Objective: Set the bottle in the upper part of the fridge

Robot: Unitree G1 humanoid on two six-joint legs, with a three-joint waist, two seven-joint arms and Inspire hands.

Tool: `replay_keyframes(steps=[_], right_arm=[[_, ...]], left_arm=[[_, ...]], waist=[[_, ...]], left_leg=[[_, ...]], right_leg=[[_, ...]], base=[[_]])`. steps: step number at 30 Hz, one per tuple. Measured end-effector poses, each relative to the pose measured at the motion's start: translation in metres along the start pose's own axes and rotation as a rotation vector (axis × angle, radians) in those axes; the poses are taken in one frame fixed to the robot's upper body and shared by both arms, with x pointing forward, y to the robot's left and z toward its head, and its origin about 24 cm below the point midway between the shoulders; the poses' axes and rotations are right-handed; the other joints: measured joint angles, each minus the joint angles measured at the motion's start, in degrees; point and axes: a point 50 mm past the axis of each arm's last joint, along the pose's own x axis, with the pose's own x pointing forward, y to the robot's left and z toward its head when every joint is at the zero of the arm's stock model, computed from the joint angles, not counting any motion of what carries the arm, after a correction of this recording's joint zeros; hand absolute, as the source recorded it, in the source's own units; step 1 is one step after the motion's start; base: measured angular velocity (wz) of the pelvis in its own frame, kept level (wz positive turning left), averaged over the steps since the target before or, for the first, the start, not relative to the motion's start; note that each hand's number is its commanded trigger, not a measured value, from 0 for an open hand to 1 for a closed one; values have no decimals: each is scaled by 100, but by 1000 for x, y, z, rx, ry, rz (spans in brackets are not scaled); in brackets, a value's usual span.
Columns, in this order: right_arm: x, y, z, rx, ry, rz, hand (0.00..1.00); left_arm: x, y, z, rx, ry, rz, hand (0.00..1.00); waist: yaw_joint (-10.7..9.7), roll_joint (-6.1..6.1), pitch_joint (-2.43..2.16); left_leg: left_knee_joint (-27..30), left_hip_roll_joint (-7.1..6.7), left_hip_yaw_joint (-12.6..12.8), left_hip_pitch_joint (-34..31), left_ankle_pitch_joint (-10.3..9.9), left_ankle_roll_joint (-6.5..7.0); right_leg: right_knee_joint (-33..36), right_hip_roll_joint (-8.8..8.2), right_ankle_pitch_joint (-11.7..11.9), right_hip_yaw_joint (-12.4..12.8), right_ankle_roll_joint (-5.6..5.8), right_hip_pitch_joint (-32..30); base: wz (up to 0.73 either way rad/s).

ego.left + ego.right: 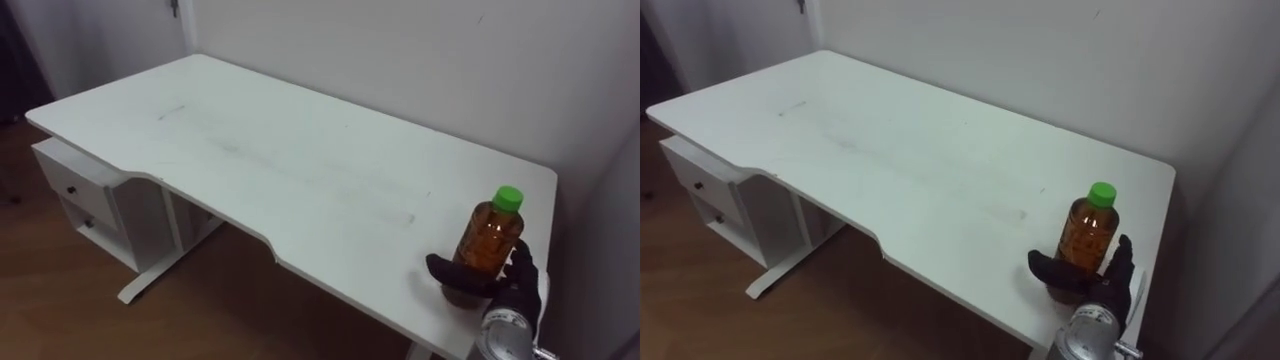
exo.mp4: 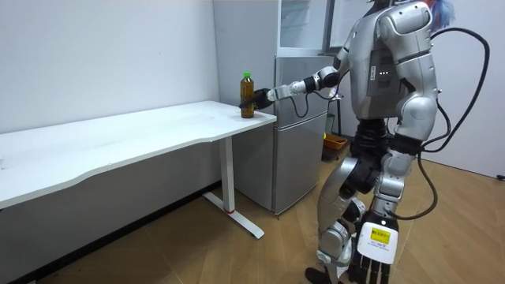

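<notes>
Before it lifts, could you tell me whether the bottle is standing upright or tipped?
Upright: the bottle stands on its base on the table, green cap up, right hand open round its lower part.

right hand (image 1: 520, 282) thumb crosses the bottle (image 1: 492, 232) above its base; wrist cut off below.

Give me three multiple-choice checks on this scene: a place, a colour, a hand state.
1. The amber plastic bottle stands: A at the right end of the white desk; B on the floor; C in a drawer.
2. Its cap is: A red; B green; C white.
3. The right hand is: A flat on the desk; B open round the bottle's lower part; C raised, apart.
Key: 1 A, it rests on the desktop; 2 B, the cap shows green; 3 B, thumb and fingers are open beside it.
</notes>
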Motion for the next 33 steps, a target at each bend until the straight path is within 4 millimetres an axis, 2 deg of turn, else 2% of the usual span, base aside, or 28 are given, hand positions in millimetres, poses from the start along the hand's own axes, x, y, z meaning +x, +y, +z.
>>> replay_keyframes(steps=[8, 9, 10, 18, 26, 33], right_arm=[[5, -6, 7, -19, -28, -23, 0], [5, -6, 7, -20, -31, -27, 28], [5, -6, 8, -20, -32, -29, 100], [5, -6, 9, -18, -34, -36, 100], [8, -6, 9, -21, -27, -50, 100], [8, -8, 8, -3, -4, -61, 100]], left_arm=[[1, 2, -5, 8, 23, 6, 0], [1, 2, -5, 9, 22, 8, 0], [1, 3, -5, 9, 22, 9, 0], [1, 3, -6, 10, 24, 11, 0], [1, 4, -7, 12, 29, 19, 0], [1, 3, -6, 31, 20, 16, 0]], waist=[[22, 1, 1], [24, 0, 1], [20, 0, 1], [30, -11, 2], [65, -63, 18], [175, -98, 10]], left_leg=[[-15, -14, -75, -23, -1, -3], [-16, -15, -76, -23, -1, -3], [-15, -18, -79, -24, -1, -3], [-16, -24, -76, -16, 2, 1], [-17, -23, -76, -23, 1, -1], [-36, -20, -71, -24, 7, -4]], right_leg=[[14, 3, 3, 26, 5, -4], [13, 4, 3, 42, 5, -5], [13, 4, 3, 42, 5, -5], [3, 4, 10, 83, 14, -1], [-6, 43, 16, 293, 11, -39], [-14, 46, 31, 314, 7, -58]], base=[[5], [0], [0], [0], [0], [-2]])
